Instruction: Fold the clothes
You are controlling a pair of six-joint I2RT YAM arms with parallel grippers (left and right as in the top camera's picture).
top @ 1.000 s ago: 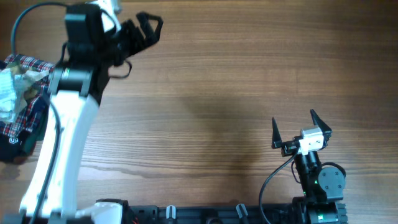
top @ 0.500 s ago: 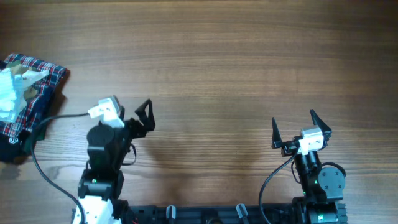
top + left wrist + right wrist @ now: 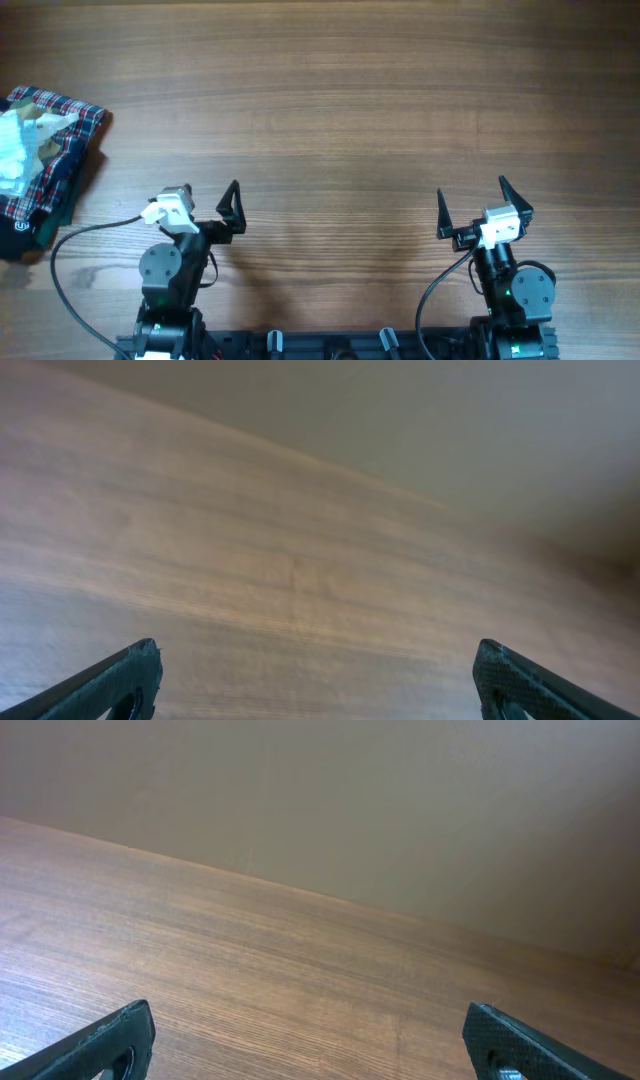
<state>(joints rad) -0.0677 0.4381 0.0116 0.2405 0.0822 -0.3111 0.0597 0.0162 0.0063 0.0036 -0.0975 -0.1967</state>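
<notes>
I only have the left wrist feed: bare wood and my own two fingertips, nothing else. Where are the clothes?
Observer: The clothes lie in a pile at the left edge of the table, well to the left of the left gripper.
Operator: What is in the pile?
Observer: A plaid garment with a white piece on top. I cannot tell whether it is neatly folded.
Operator: And the right arm?
Observer: The right gripper sits near the table's front edge, open and holding nothing.
</notes>
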